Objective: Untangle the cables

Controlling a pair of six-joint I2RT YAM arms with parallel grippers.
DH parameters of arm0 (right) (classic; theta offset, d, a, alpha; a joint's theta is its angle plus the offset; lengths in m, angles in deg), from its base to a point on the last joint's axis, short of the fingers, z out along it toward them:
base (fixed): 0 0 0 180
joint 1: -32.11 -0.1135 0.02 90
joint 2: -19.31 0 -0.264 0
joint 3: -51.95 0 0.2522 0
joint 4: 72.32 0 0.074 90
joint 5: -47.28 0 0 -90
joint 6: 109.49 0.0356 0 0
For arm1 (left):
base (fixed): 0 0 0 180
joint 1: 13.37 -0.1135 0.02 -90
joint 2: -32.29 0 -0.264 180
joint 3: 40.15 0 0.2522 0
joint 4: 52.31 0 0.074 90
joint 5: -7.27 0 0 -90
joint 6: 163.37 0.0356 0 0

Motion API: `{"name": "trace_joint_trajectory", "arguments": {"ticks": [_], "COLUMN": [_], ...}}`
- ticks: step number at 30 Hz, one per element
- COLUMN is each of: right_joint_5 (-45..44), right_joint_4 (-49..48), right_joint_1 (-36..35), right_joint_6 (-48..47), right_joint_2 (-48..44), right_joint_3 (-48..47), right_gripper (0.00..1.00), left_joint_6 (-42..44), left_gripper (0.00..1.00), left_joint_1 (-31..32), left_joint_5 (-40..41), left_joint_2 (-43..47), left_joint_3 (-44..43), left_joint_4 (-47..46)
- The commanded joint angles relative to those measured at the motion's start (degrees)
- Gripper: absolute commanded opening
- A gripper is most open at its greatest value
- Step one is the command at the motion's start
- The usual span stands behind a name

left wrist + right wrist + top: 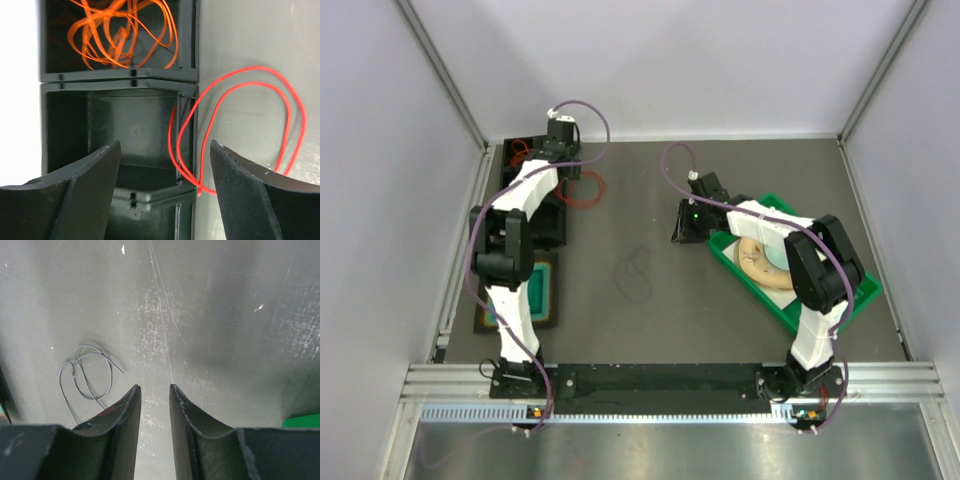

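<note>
Left gripper (165,145) wide, empty, above thin glossy red cable (257,68) looping over black plastic bin (120,82) rim; right gripper (155,387) narrow, empty, near limp grey cable (85,371) on scuffed table (225,315).

It was a robot lab cell. White panels (380,150) closed the grey table (650,190) at 9, 12 and 3 o'clock, with metal posts (445,75) in the far corners. At 6 o'clock a left arm (515,310) and a right arm (812,330) stood bolted on an aluminium rail (890,380).
</note>
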Motion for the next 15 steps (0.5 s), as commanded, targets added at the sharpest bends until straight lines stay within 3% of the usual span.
{"name": "trace_joint_trajectory", "arguments": {"ticks": [1,15], "right_joint_5": [-0.59,-0.24], "right_joint_4": [-0.31,-0.4], "right_joint_1": [-0.79,-0.87], "right_joint_6": [-0.03,-0.03], "right_joint_2": [0.0,0.18], "right_joint_3": [-2.78,-2.87], "right_gripper": [0.3,0.3], "left_joint_6": [-2.32,-1.81], "left_gripper": [0.78,0.75], "left_joint_1": [-0.23,2.5], "left_joint_5": [-1.47,6.97], "left_joint_2": [-3.73,-8.82], "left_joint_3": [-4.5,-3.26], "left_joint_4": [5.27,5.61]}}
